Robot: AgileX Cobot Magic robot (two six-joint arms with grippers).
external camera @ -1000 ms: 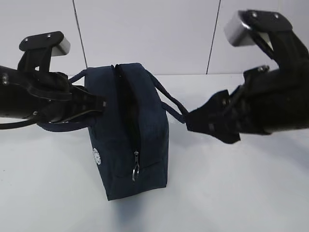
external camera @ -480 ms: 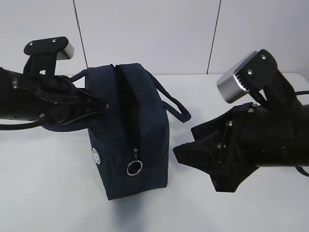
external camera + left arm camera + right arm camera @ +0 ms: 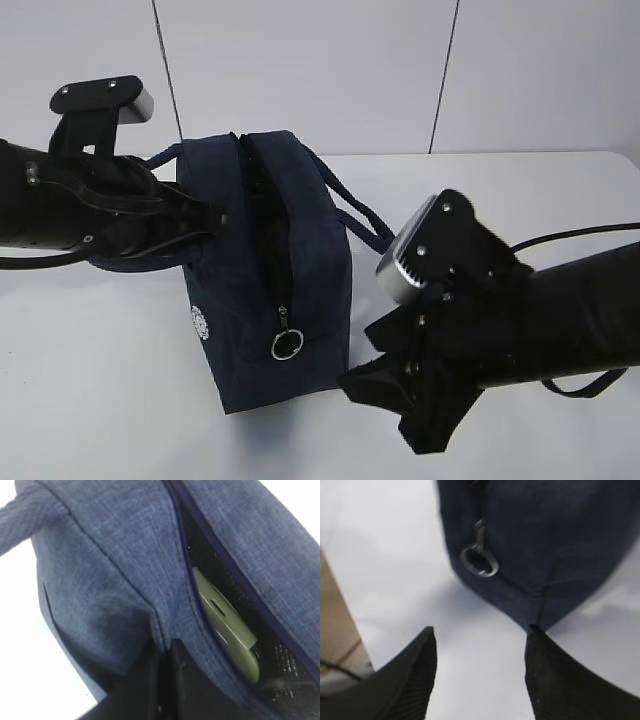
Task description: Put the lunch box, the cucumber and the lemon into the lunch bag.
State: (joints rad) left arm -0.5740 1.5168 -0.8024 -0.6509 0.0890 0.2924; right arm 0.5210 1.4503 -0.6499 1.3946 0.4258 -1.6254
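Navy fabric fills our exterior view: one lunch bag (image 3: pixel 268 270) stands on the white table (image 3: pixel 110 400), two loop handles, one ring pull (image 3: pixel 286 345) low on its zipper. Our left gripper (image 3: pixel 205 222) pinches the bag's side. Left wrist view: through the zipper gap we see one pale green lunch box (image 3: pixel 227 625) inside. Right wrist view: our right gripper (image 3: pixel 480 672) stands open, empty, near the bag's bottom corner.

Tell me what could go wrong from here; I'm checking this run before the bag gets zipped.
The open right gripper sits low, beside the lunch bag, so it could nudge the bag instead of catching the ring pull. The left gripper pinches only fabric, which may slip. The lunch box near the opening could snag the zipper.
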